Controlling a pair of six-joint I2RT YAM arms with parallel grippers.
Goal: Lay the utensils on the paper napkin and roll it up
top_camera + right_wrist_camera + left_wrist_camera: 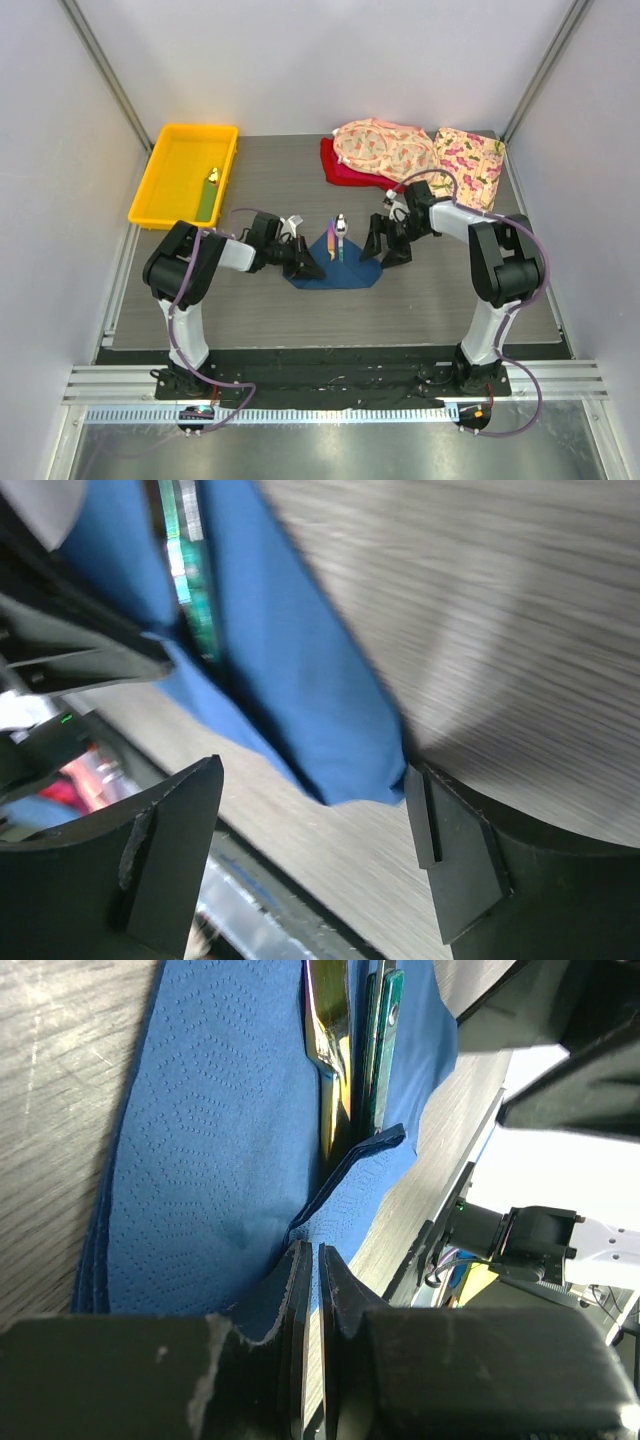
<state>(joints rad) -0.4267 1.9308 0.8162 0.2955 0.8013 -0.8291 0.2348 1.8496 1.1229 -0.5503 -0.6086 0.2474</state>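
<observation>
The navy-blue paper napkin point(335, 272) lies at the table's middle, between my two grippers. The utensils point(340, 238) lie together along its middle; the silver spoon head sticks out past its far corner. My left gripper point(308, 268) is shut on the napkin's near part. In the left wrist view the napkin point(200, 1160) is pinched between the jaws point(310, 1260), with a flap folded up against the utensils point(350, 1050). My right gripper point(385, 255) is open and low at the napkin's right corner. In the right wrist view that corner point(300, 680) lies between the spread fingers point(315, 780), beside the green handle point(190, 580).
A yellow tray point(160, 170) at the back left holds a flat green strip point(207, 202) and a tiny yellow object point(213, 176). A red cloth point(338, 170) and two pink floral cloths point(385, 150) point(468, 165) lie at the back right.
</observation>
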